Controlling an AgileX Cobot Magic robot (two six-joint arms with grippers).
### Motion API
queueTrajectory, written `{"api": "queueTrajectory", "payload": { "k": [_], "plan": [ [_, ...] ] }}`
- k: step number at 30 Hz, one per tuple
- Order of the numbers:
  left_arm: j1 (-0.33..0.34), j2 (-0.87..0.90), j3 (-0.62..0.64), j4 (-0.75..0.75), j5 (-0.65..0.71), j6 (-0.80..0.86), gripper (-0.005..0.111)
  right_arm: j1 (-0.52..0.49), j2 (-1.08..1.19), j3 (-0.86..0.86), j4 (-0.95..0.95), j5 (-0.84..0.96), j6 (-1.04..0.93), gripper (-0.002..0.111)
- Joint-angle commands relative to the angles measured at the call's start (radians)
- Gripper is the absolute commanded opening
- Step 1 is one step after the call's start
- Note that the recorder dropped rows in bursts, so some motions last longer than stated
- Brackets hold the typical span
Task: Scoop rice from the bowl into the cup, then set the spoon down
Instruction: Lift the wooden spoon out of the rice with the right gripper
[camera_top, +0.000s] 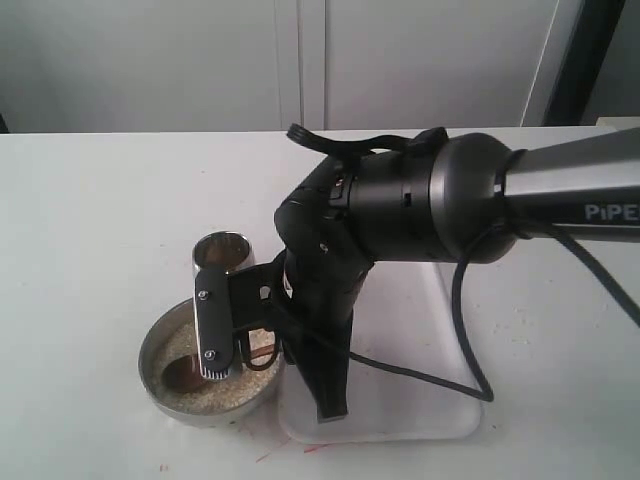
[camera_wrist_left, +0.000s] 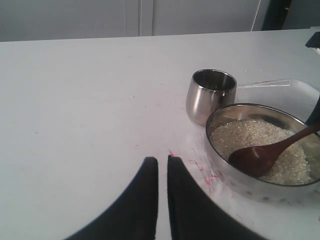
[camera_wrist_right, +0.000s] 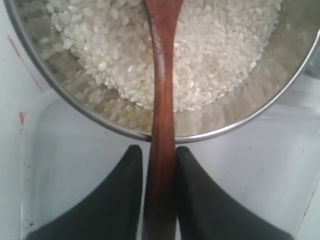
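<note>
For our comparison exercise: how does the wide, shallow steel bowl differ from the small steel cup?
The bowl is wide and shallow; the cup is narrow and tapered. The bowl holds off-white rice and a brown wooden spoon; no rice shows in the cup. Both are shiny steel, upright.

spoon (camera_wrist_right: 162, 90) scoop cut off in right wrist view, bowl (camera_wrist_left: 216, 159) rim clipped at left wrist view's edge

Right arm (camera_top: 400, 200): glossy black rounded joint housings and a black tubular link with white lettering. "PiPE" is legible; the rest is cut off at the frame edge. A black cable (camera_top: 457, 300) loops out from the housing. A black oblong plate (camera_top: 213, 320) has rounded ends and two screws. Right hand (camera_wrist_right: 159, 150) and left hand (camera_wrist_left: 161, 161): matte black fingers, curved, tapering to the tips.
</note>
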Motion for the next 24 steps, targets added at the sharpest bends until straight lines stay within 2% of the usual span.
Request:
{"api": "queueTrajectory", "payload": {
  "k": [1, 4, 8, 13, 17, 20, 24],
  "plan": [
    [-0.009, 0.001, -0.006, -0.01, -0.003, 0.0, 0.014, 0.003, 0.002, -0.007, 0.001, -0.001, -0.004, 0.012],
    [-0.009, 0.001, -0.006, -0.01, -0.003, 0.0, 0.014, 0.003, -0.008, -0.007, -0.003, 0.019, -0.004, 0.001],
    [-0.009, 0.001, -0.006, -0.01, -0.003, 0.0, 0.014, 0.003, -0.054, -0.007, -0.003, 0.031, 0.044, 0.0],
    [-0.009, 0.001, -0.006, -0.01, -0.003, 0.0, 0.014, 0.003, -0.156, -0.011, 0.002, 0.042, 0.312, 0.0],
    [-0.009, 0.001, -0.006, -0.01, -0.003, 0.0, 0.014, 0.013, -0.231, -0.011, 0.001, 0.148, 0.485, 0.0],
    [-0.009, 0.001, -0.006, -0.01, -0.003, 0.0, 0.014, 0.065, -0.287, -0.011, -0.013, 0.273, 0.547, 0.0],
    [-0.009, 0.001, -0.006, -0.01, -0.003, 0.0, 0.014, 0.198, -0.342, -0.011, -0.091, 0.366, 0.703, 0.0]
  ]
}}
